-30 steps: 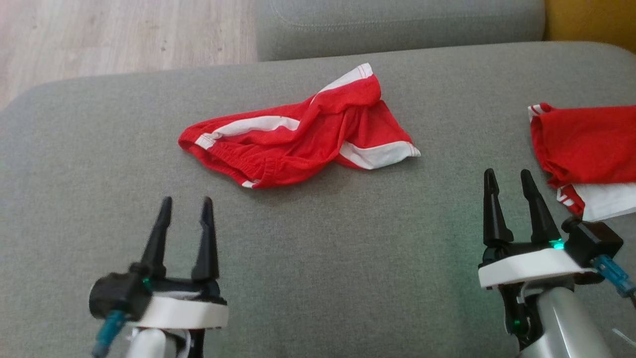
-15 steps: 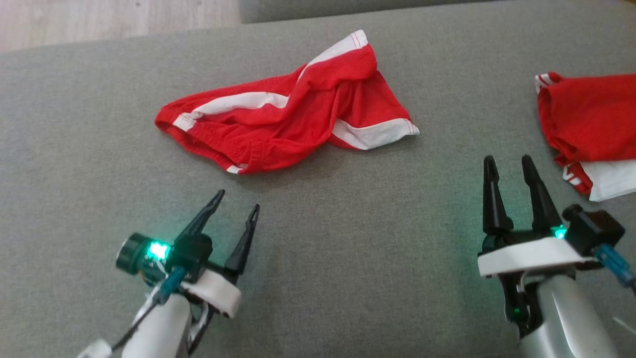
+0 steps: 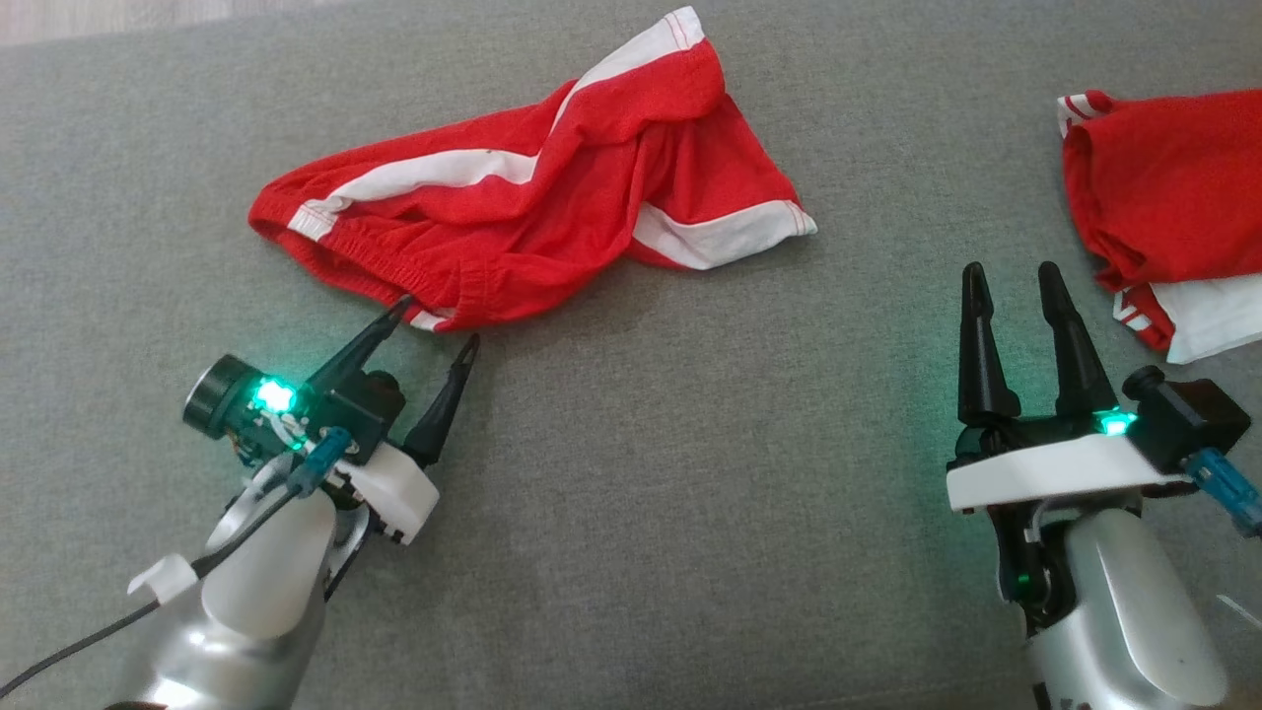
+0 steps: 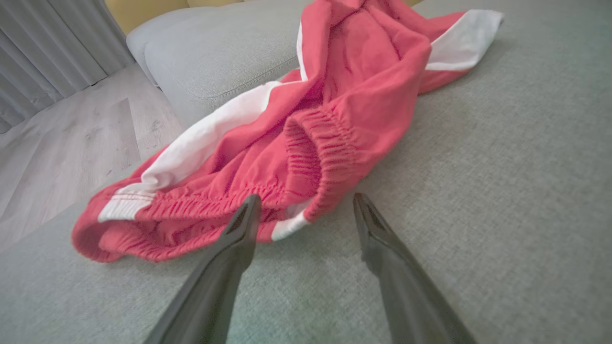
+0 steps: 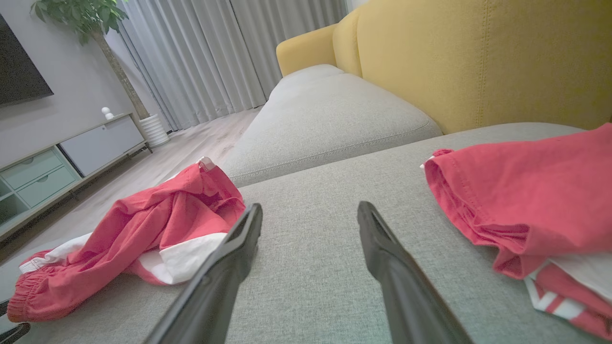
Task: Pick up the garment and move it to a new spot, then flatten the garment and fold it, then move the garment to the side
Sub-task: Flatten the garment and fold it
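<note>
The garment is a pair of red shorts with white side stripes, lying crumpled on the grey sofa cushion. My left gripper is open and angled to the right, with its tips at the near edge of the elastic waistband. In the left wrist view the gathered waistband sits just ahead of and between the two open fingers of the left gripper. My right gripper stands open over bare cushion to the garment's right, holding nothing. In the right wrist view, the garment lies to the left of the right gripper.
A second red and white piece of clothing lies at the cushion's right edge, close to my right gripper. Beyond are another grey cushion, a yellow sofa back and wooden floor off the cushion's left side.
The head camera has tilted down, shifting the whole picture. My left gripper has moved forward and turned right, reaching the garment's waistband edge. The right gripper has hardly moved.
</note>
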### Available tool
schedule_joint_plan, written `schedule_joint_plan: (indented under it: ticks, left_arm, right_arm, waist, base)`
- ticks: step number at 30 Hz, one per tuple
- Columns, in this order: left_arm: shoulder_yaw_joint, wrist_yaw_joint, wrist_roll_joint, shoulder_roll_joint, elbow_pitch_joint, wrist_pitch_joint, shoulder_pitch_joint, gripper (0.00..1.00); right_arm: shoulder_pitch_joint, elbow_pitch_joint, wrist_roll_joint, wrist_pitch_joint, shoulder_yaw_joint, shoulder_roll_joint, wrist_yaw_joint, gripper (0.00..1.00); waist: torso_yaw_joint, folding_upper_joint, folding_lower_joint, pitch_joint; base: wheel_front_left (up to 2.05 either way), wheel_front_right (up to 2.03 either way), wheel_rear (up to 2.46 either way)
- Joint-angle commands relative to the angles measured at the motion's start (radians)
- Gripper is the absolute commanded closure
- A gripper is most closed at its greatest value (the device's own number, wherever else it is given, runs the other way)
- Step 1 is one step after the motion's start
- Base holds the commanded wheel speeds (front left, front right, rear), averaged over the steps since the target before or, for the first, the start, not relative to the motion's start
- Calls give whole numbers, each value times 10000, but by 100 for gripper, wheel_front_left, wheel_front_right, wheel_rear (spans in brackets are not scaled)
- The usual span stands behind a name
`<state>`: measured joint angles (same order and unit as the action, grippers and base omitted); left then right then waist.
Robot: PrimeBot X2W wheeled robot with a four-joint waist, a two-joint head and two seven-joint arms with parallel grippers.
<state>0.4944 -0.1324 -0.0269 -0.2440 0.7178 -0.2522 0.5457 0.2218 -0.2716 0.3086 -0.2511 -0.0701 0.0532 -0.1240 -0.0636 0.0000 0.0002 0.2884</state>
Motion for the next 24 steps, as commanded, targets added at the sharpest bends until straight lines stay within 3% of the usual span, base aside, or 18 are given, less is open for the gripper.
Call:
schedule_joint_plan:
  ticks: [1, 24]
  left_arm:
    - [-234, 18, -81, -346, -149, -95, 357, 0]
    - [523, 18, -571, -516, 157, -95, 597, 0]
  right_arm:
    - [279, 310, 88, -107, -212, -30, -67, 0]
    - [394, 223, 118, -107, -181, -30, -67, 0]
  waist:
    - [-29, 0, -2, 25]
    - [14, 0, -2, 77]
  base:
    - [0, 0, 0]
    - [0, 0, 0]
